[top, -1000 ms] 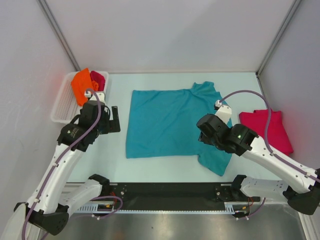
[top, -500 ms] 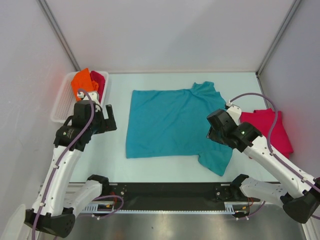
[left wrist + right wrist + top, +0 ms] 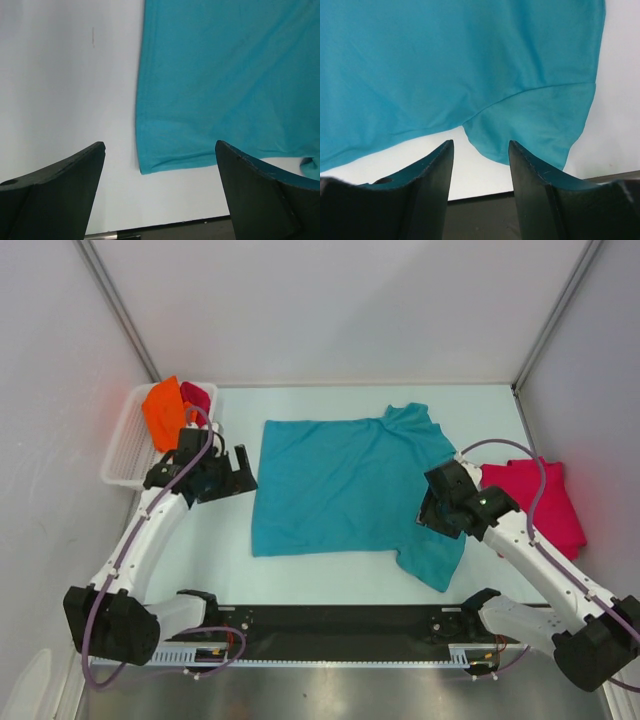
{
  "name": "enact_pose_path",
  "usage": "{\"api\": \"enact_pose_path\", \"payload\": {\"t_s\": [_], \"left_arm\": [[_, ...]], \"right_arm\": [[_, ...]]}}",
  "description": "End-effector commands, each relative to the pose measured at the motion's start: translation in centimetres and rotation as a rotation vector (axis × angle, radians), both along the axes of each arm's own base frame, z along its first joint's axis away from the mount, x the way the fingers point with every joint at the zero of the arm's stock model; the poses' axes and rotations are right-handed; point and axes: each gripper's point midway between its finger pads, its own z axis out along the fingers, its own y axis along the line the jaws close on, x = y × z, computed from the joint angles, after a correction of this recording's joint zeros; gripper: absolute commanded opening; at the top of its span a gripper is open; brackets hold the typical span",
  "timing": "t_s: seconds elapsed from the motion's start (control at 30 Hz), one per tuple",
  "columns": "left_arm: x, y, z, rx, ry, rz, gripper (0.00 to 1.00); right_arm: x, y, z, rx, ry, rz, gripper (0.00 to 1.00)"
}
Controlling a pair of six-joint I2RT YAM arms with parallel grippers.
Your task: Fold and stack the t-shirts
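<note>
We see the teal shirt (image 3: 340,485) lying flat in the middle of the table (image 3: 330,400), hem towards 9 o'clock and sleeves towards 1 and 5 o'clock. We judge it has been smoothed out so that both arms can reach an edge for the first fold. The other shirts are kept out of the working area. An orange shirt (image 3: 162,410) and a crimson shirt (image 3: 197,397) are bunched in the white basket (image 3: 125,455) at 10 o'clock. Another crimson one, the folded shirt (image 3: 545,500), lies at 3 o'clock, probably as the start of the stack.

The left arm (image 3: 150,530) reaches in from 7 o'clock, just off the hem side of the shirt. In its wrist view the left jaws stand wide apart with nothing between them. They are over bare table, with the hem corner of the teal shirt (image 3: 225,75) ahead of them.

The right arm (image 3: 530,550) comes in from 4 o'clock. The right jaws are parted only narrowly and are also empty. They are above the spot where the 5 o'clock sleeve (image 3: 540,120) meets the body of the shirt, but they do not touch the cloth. We judge neither arm has taken hold yet.
</note>
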Motion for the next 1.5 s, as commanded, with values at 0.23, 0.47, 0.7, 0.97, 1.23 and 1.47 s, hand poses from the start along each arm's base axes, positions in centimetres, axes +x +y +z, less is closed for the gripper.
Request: {"api": "enact_pose_path", "payload": {"t_s": [0.23,0.47,0.7,0.97,1.23,1.47], "left_arm": [[-6.5,-5.6,-7.0,-0.153,0.127,-0.063,0.95],[-8.0,-6.3,-7.5,-0.149,0.127,-0.096,0.95],[-7.9,-6.6,-8.0,-0.076,0.113,-0.139,0.95],[-8.3,-6.2,-8.3,0.166,0.084,-0.164,0.91],[-7.6,-4.3,-6.7,0.347,0.059,-0.122,0.92],[-5.8,-3.5,-3.8,0.442,-0.020,-0.137,0.93]], "right_arm": [[-4.9,2.6,-5.8,0.190,0.184,0.065,0.50],[-8.9,0.9,-7.1,0.134,0.217,-0.006,0.47],[-11.9,0.0,-7.5,0.158,0.208,-0.076,0.45],[-12.5,0.0,-6.2,0.156,0.167,-0.118,0.41],[-12.3,0.0,-5.2,0.110,0.132,-0.131,0.40],[-10.4,-1.4,-3.4,-0.269,0.101,-0.046,0.43]]}}
